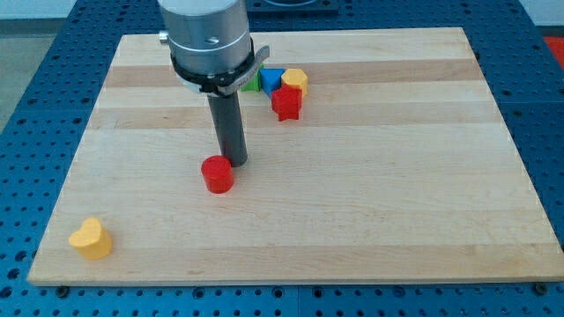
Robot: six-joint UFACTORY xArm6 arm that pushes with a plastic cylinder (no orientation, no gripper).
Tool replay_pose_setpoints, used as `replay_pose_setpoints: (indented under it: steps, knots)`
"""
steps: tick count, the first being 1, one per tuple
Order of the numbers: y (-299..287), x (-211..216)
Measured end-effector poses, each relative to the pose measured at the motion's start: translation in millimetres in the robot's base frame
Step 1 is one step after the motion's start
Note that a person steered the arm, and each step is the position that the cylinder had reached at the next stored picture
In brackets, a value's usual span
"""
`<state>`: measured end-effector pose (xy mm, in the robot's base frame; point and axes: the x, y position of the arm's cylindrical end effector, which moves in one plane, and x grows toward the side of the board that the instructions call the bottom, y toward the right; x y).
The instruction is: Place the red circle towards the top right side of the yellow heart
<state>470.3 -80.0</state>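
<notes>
On a wooden board [370, 202], the rod's tip [237, 164] stands just at the upper right edge of the red circle [217, 173], touching it or nearly so. There are no jaws on this arm, only the bare rod. The yellow heart [92, 238] lies well apart, near the view's bottom left corner. Up by the arm's housing sits a cluster: a red star [286, 101], a yellow block [294, 79], a blue block [270, 77] and a sliver of green block [252, 84]. From this side, a push would likely send the circle down-left toward the heart; done well, it stays centred behind the circle and stops short, above and right of the heart.
</notes>
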Motion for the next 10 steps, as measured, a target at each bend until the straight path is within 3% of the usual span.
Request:
replay_pose_setpoints:
  steps: [3, 5, 8, 10]
  knots:
    - [-13.1, 36.9]
    - [-77.9, 44.5]
    - [-35.8, 58.7]
    - [-65.7, 83.9]
